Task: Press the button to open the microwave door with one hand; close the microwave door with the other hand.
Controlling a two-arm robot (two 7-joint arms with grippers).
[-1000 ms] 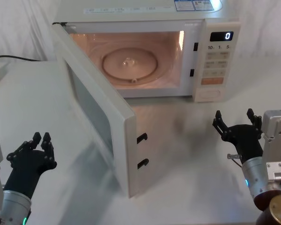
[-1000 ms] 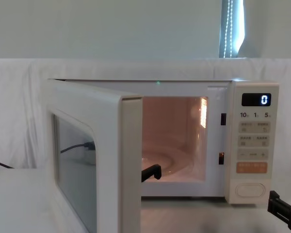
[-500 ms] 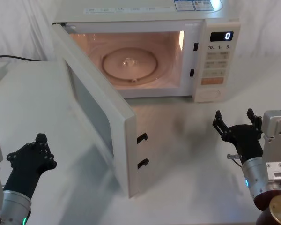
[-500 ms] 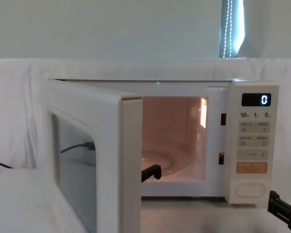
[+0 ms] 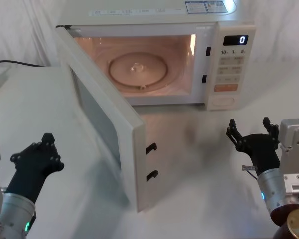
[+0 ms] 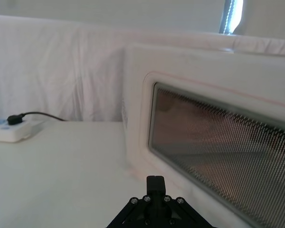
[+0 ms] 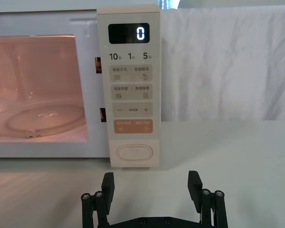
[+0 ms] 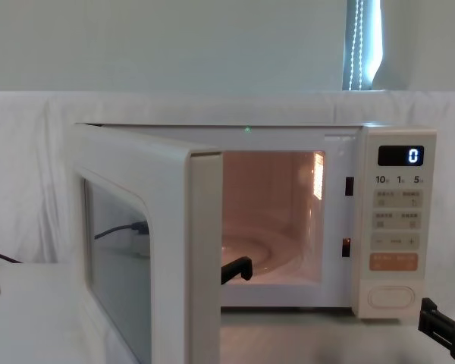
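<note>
Door swung wide at centre, outer face toward left end effector, fingers together, lower left; right end effector spread.

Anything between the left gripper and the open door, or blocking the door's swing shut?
Nothing visible. The left gripper sits on the outer side of the microwave door with bare table between them. The cavity holds only its glass turntable, nothing across the opening.

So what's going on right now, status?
Left end effector shut, low, outside the wide cream microwave door. Door swung open, cavity lit. Right end effector open, short of the cream pill-shaped button. Nothing blocking.
</note>
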